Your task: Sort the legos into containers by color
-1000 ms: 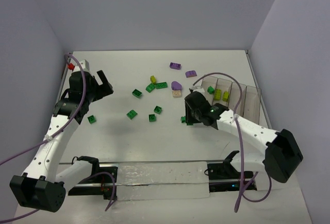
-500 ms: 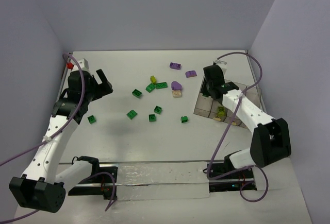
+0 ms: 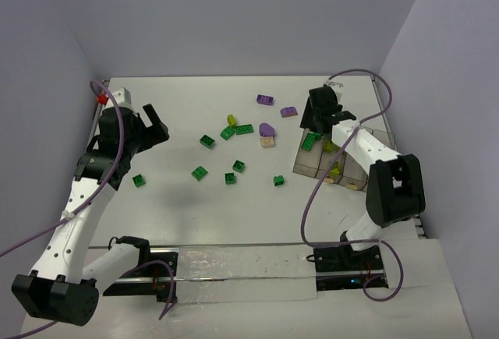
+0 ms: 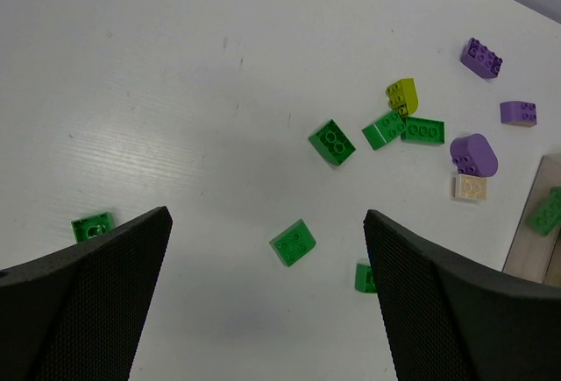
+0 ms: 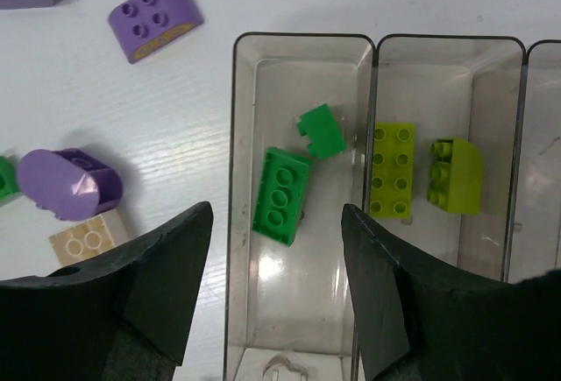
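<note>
— Right gripper (image 5: 273, 241) hangs with its jaws spread and nothing pinched, straight over the leftmost smoky-transparent plastic bin (image 5: 302, 38). On that bin's floor lie a long dark green studded brick (image 5: 280, 195) and a small dark green brick (image 5: 321, 130). Two yellow-green bricks (image 5: 393, 171) lie in the bin next door.

— So what could go wrong from here?

— The fingers look like the main risk to me. They straddle the bin closely, so a drop or a sideways swing could catch a wall and shove the whole joined row, perhaps spilling what is sorted.

— And out on the white table (image 5: 175, 109)?

— A rounded purple brick (image 5: 68, 184) touches a tan square brick (image 5: 86, 239) just beside the bins. A loose pinch there could drag both, and tan might land with purple.

— How do the arms sit?

— The right arm reaches far forward, wrist turned down over the bins. The left gripper (image 4: 267, 219), jaws wide and empty, is held high over the table's left side. It tilts toward the scattered green bricks (image 4: 331, 142), well apart from the bins.
</note>
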Tool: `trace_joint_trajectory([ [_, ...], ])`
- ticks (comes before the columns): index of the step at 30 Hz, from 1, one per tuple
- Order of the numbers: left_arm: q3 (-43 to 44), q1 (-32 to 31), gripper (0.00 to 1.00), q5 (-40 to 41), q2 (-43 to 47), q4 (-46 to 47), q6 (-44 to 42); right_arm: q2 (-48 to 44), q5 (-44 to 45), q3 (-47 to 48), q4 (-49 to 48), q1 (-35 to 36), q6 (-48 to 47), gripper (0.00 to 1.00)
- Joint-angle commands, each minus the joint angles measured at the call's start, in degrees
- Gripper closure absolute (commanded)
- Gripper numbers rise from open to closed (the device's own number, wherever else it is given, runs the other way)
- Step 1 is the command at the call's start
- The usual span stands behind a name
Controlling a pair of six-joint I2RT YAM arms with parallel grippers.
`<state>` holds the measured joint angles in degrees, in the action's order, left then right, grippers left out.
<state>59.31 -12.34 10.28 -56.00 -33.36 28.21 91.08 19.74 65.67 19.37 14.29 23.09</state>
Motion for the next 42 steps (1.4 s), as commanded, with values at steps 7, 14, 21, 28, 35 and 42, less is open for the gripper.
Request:
trace_joint_trajectory([
  [7, 1.2, -0.3, 0.01, 0.0, -0.1, 1.4, 0.4, -15.5, 0.7, -13.2, 1.6, 17.7, 4.3, 0.34],
  [14, 1.1, -0.4, 0.01, 0.1, -0.4, 1.9, 0.3, -16.8, -1.2, -20.8, 1.9, 26.5, 9.3, 0.24],
  [21, 1.0, -0.4, 0.01, -0.5, -0.7, 2.0, 0.7, -12.7, -2.4, -23.3, -1.1, 27.5, 9.7, 0.21],
  [28, 1.2, -0.4, 0.01, -0.1, -0.3, 1.5, 0.5, -5.8, -2.2, -20.1, -4.1, 27.4, 7.3, 0.21],
  [35, 1.2, -0.4, 0.01, 0.2, -0.2, 1.5, 0.3, -3.2, -2.0, -19.4, -6.4, 27.4, 6.7, 0.37],
  [42, 1.1, -0.4, 0.01, 0.2, -0.4, 1.5, 0.3, -6.4, -2.1, -18.9, -5.6, 27.5, 6.0, 0.71],
])
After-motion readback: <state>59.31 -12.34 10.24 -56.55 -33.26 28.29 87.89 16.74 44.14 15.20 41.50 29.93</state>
